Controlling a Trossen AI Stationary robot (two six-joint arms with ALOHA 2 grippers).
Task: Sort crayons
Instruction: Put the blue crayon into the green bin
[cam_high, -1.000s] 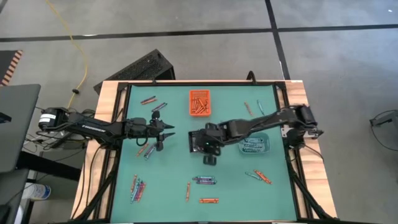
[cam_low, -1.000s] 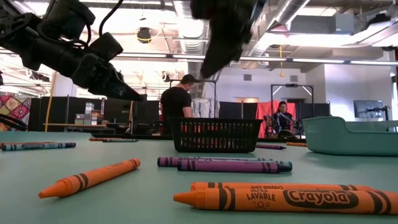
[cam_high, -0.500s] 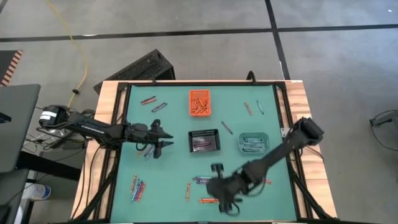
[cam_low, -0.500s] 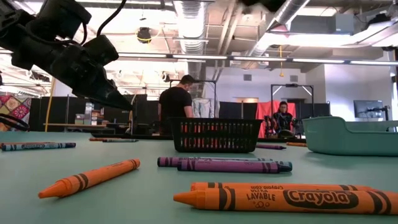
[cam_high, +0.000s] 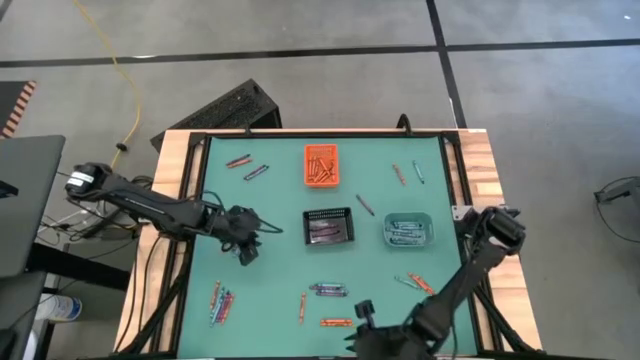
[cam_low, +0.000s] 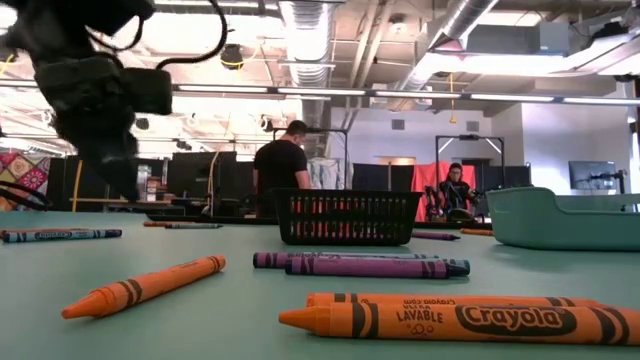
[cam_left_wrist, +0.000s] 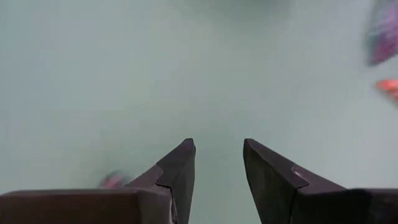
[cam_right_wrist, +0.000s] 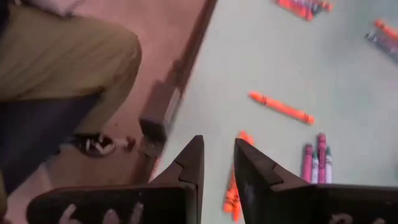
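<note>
Your left gripper (cam_left_wrist: 217, 163) points down at bare green mat (cam_high: 280, 270) with its jaws spread a little and nothing between them; blurred crayons lie off past both fingers. Your right gripper (cam_right_wrist: 219, 160) hangs over the table's near edge, jaws slightly apart and empty. An orange crayon (cam_right_wrist: 281, 107) lies just ahead of its tips, with purple crayons (cam_right_wrist: 314, 162) beside the right finger.

table (cam_high: 270, 290): green mat; crayons (cam_high: 329, 290) scattered; orange bin (cam_high: 321, 166); mesh bin (cam_high: 329, 228); teal bin (cam_high: 408, 231)
</note>
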